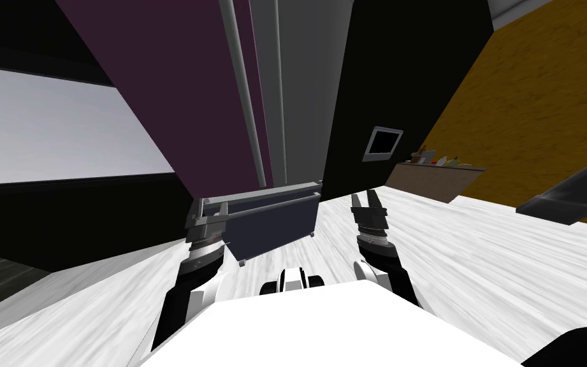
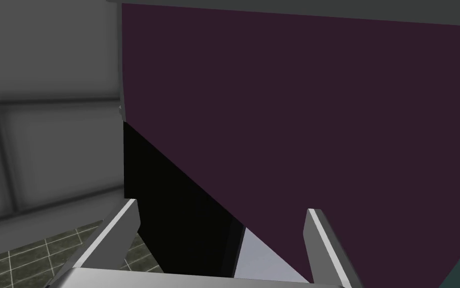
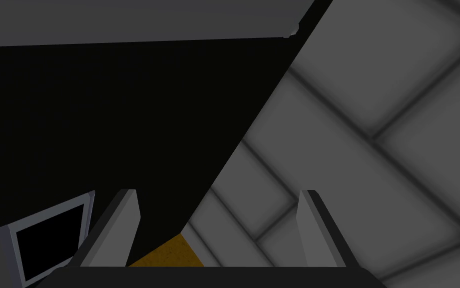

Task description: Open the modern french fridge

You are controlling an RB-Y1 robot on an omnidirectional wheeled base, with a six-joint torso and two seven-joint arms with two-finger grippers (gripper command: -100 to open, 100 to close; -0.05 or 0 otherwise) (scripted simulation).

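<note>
Fridge [image 1: 177,95] stands just ahead of you. Its dark bottom drawer [image 1: 279,223] is shut, contents hidden. Your left gripper [image 1: 206,213] sits at the drawer's left corner, fingers apart, holding nothing. Your right gripper [image 1: 367,199] hovers off the drawer's right end, equally spread.

Setting: domestic kitchen. Evidence: tall fridge [image 1: 177,95] with dark purple door, long grey handles [image 1: 243,89] and bottom drawer [image 1: 273,223]; pale wood-grain floor [image 1: 477,255]; brown counter [image 1: 435,179] against ochre wall [image 1: 540,108], bearing small items [image 1: 435,158], possibly bottles.
</note>
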